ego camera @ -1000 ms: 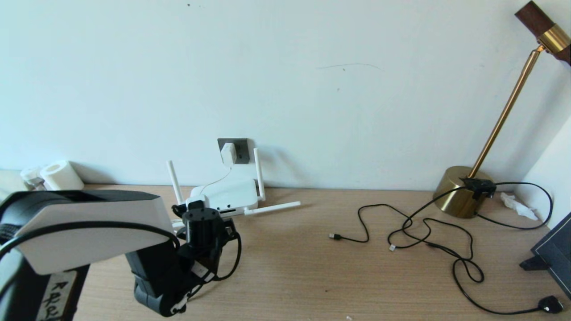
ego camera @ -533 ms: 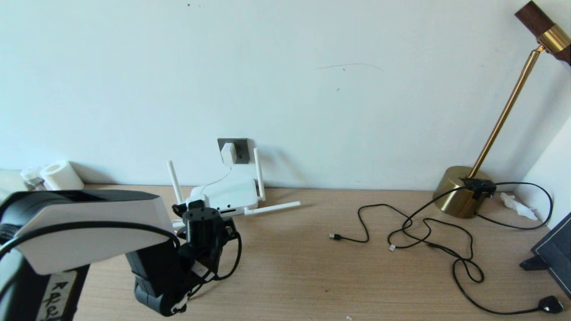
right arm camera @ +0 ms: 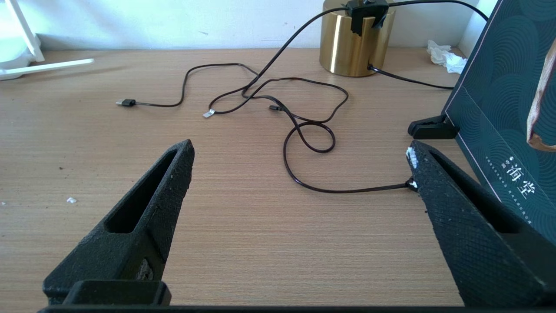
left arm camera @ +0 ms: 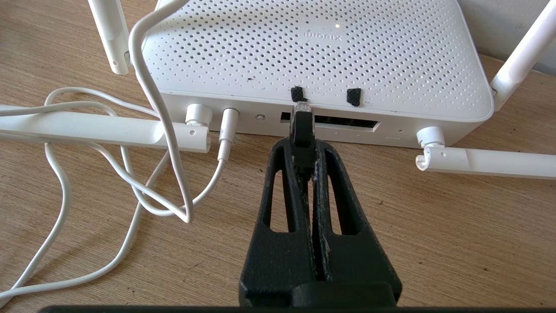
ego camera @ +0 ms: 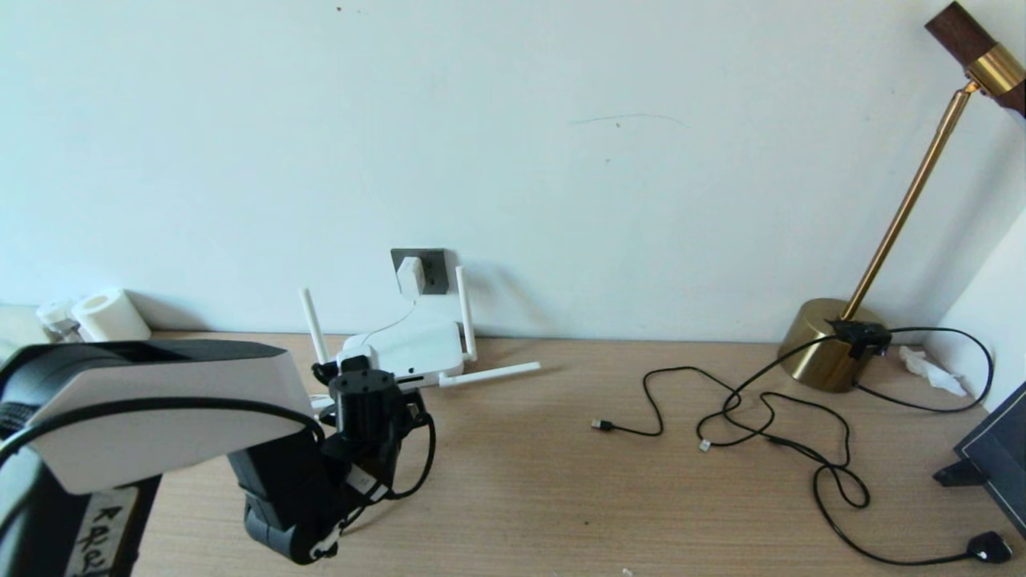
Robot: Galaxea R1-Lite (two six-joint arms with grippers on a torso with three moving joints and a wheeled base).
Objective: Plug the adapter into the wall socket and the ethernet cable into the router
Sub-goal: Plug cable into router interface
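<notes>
The white adapter sits in the dark grey wall socket, its thin white cord running down to the white router. My left gripper is shut on the black boot of the ethernet cable. The cable's clear plug tip stands at the left end of the router's dark port strip; whether it is inside a port I cannot tell. My right gripper hovers open over bare desk, out of the head view.
Router antennas lie flat on either side of my left gripper. Thin black cables sprawl at the right near a brass lamp base. A dark picture frame stands at the far right. Paper rolls sit at the back left.
My left gripper has crept slightly forward toward the router with the ethernet cable in it. Nothing else has moved.
</notes>
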